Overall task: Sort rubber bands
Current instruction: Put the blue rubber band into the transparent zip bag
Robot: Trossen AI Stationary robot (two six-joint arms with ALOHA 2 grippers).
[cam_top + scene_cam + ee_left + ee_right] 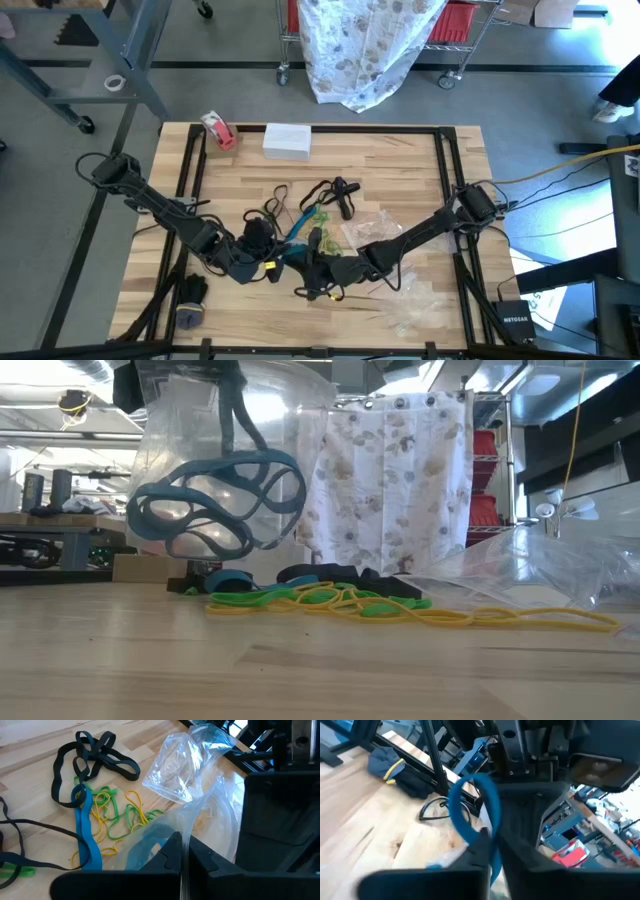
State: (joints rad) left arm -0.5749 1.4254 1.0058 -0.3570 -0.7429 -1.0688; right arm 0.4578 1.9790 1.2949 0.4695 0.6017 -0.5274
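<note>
Rubber bands; "NETGEAR" box at table edge

"NETGEAR" in white — on the black box off the table's right edge.

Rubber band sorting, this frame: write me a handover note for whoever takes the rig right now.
Left gripper: shut on the clear bag, holding it up off the table.
Right gripper: shut on a blue band, close beside the left gripper near the table's front.
Done: several blue bands already hang inside the raised bag.
Left: black bands, green bands and yellow bands lie in a tangle mid-table, with one long blue band among them. More clear bags lie on the right side.
</note>
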